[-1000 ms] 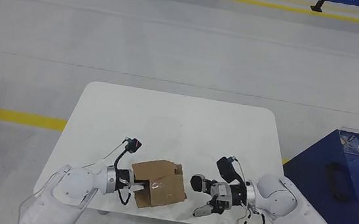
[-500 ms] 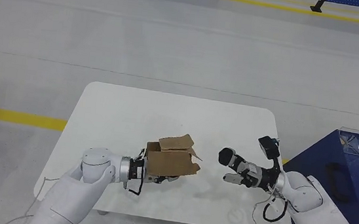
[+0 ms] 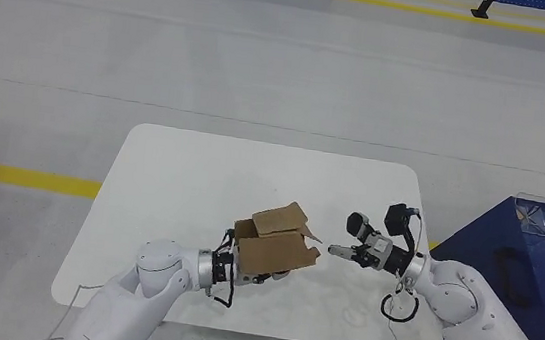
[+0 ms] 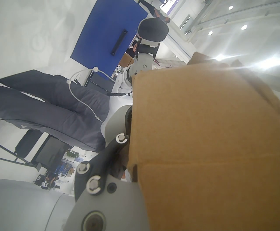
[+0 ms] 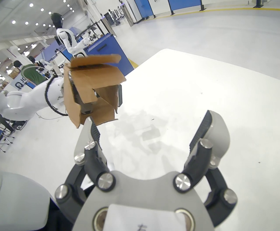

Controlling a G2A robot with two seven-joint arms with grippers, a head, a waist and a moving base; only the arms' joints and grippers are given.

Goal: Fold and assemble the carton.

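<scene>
1 carton [image 3: 274,248], 1 table [image 3: 202,173]: L end effector [image 3: 232,264] clamps carton, R end effector [image 5: 149,119] spread wide.

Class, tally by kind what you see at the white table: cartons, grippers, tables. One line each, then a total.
Cartons: 1, the brown carton
Grippers: 2, the left gripper gripping the carton, the right gripper open
Tables: 1, the white table
Total: 4
</scene>
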